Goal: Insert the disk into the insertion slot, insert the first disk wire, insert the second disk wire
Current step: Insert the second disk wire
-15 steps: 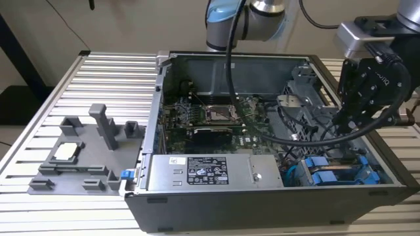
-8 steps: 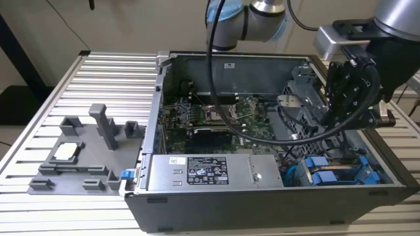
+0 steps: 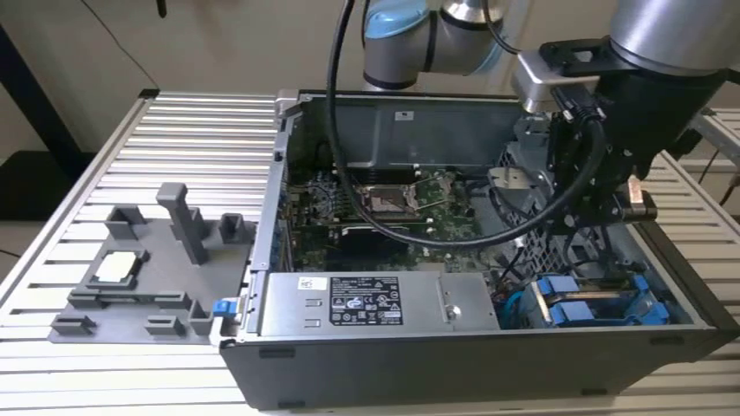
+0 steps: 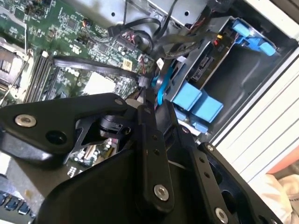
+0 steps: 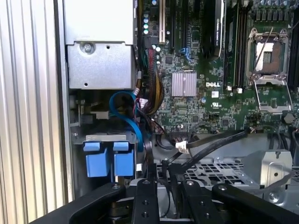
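The disk sits in the insertion slot (image 5: 93, 138) at the case's corner, and the two blue end tabs of its carrier (image 5: 107, 158) (image 3: 578, 305) (image 4: 196, 100) face outward. My gripper (image 5: 162, 170) (image 4: 147, 93) (image 3: 584, 230) hangs inside the case just beside the slot, over the perforated cage. A blue wire (image 5: 126, 105) (image 4: 161, 84) curls from the board down to the disk's end, close by the gripper's tip. A black flat wire (image 5: 215, 142) with a white plug (image 5: 182, 147) lies across the board toward the gripper.
The open computer case (image 3: 463, 364) stands on a slatted aluminium table (image 3: 197, 130). Inside are the motherboard (image 3: 393, 204), the labelled power supply (image 3: 364, 303) and the perforated cage (image 5: 219, 170). A thick arm cable (image 3: 439, 232) droops over the board. A grey fixture (image 3: 139, 269) stands at the exterior view's left.
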Available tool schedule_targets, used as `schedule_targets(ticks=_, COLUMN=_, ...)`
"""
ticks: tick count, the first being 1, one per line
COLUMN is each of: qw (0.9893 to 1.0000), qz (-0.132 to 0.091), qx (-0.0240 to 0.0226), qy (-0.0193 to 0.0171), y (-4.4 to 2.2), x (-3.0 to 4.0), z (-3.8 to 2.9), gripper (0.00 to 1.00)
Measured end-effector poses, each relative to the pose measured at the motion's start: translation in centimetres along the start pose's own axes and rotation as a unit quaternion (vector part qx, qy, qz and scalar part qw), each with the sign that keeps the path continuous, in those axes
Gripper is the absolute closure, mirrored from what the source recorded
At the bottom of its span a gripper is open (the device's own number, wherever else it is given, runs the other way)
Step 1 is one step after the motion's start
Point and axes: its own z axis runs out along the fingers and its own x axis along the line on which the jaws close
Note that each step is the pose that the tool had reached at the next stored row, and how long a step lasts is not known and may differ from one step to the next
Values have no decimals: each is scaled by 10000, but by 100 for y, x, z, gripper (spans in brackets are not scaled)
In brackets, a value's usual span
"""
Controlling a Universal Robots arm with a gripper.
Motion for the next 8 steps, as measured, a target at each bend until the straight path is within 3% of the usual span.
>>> schedule_targets(ticks=4, qw=10000, qz=-1, qx=15, qy=5, y=7, x=-1, z=1, gripper=73)
schedule_targets(ticks=8, qw=9999, qz=-82, qx=120, qy=-1, y=28, x=-8, z=25, gripper=73)
